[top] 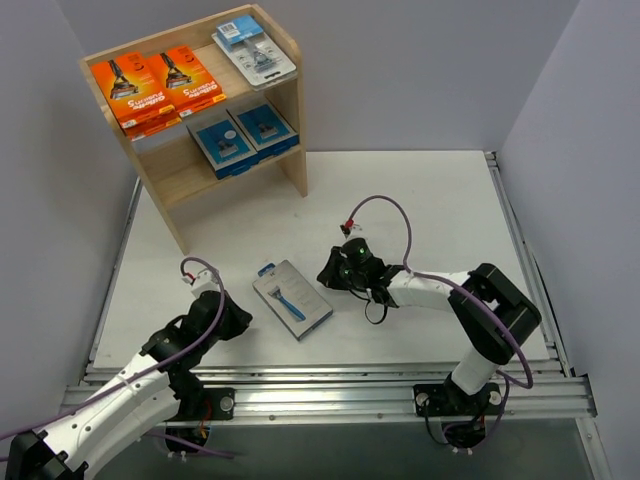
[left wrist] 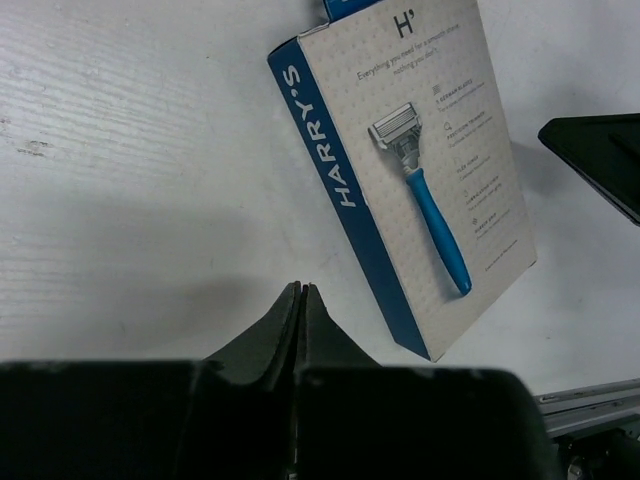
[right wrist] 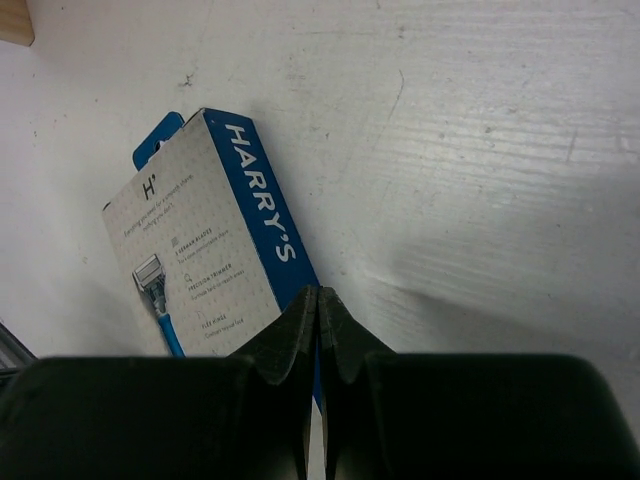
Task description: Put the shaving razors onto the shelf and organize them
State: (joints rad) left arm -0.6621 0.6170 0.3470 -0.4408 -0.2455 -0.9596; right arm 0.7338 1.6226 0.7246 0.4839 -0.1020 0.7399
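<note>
Box (top: 292, 298) between my left gripper (left wrist: 302, 292) and right gripper (right wrist: 317, 293), both closed on nothing, seems light, stiff, smooth, so I would pinch its long edges.

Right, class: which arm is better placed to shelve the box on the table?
Probably left. The left fingers and right fingers both sit shut beside the Harry's box, but the shelf stands on the left arm's side.
</note>
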